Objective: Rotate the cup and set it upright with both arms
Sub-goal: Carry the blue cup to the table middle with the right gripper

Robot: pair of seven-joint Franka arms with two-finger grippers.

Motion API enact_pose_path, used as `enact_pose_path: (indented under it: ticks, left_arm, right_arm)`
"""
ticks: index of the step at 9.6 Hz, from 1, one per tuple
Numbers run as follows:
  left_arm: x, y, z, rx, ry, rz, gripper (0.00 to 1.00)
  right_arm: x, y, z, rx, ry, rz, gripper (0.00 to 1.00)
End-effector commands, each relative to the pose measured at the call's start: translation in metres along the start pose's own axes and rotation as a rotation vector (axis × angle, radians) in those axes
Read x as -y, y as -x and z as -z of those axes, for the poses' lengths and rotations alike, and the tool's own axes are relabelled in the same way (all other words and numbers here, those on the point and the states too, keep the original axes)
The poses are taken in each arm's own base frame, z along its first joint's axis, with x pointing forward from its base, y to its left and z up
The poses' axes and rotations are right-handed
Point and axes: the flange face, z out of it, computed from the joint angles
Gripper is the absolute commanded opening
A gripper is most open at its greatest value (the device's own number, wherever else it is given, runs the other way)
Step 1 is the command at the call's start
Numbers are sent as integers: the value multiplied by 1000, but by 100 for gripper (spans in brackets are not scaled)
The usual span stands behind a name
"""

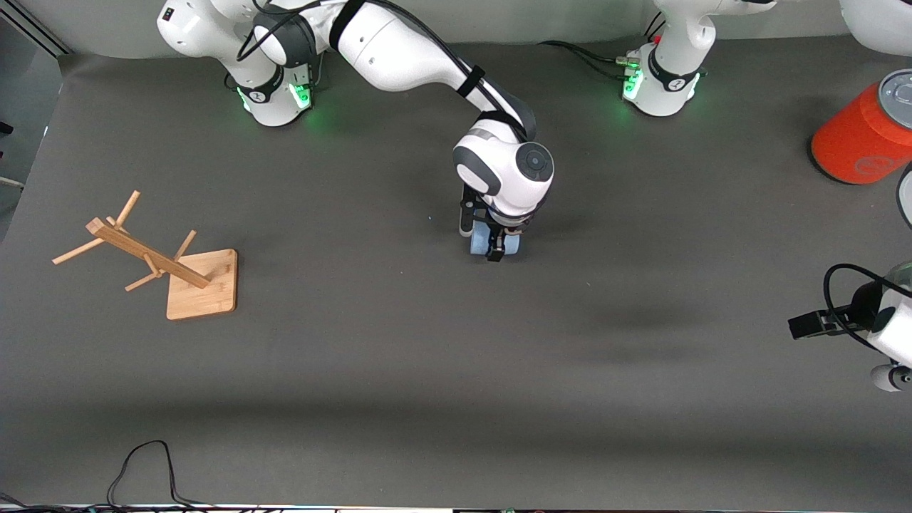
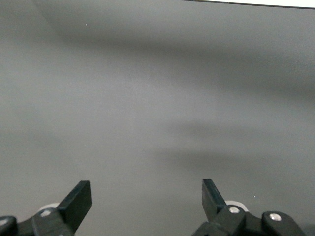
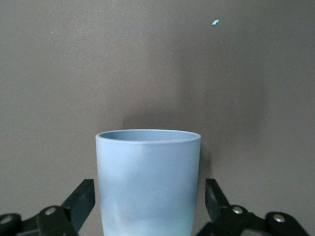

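While the left gripper (image 1: 801,325) waits spread wide over the table's (image 1: 399,370) left-arm end, the right gripper (image 3: 147,206) is down mid-table, fingers (image 3: 81,201) parted around the cup (image 3: 147,182), gaps showing on both sides.

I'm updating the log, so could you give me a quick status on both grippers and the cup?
Right gripper open, fingers either side of the cup at table centre. Left gripper open, waiting over bare mat at its own end. Nothing in the way.
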Motion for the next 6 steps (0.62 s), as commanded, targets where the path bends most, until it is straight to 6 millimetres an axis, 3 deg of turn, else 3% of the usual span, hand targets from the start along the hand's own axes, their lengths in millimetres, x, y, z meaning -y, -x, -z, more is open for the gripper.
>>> enact_pose_path:
  ticks: [1,4,6]
  left_arm:
    - [2,4,3,14,5,-12,100]
    - [16,3,3,11,7,2,100]
    - [20,1,3,2,8,11,100]
  right_arm:
    - [5,2,12,9,-29,0,100]
    - [6,-13,56,-3,17,4,100]
    - [-1,-32,122,17,75,36,100]
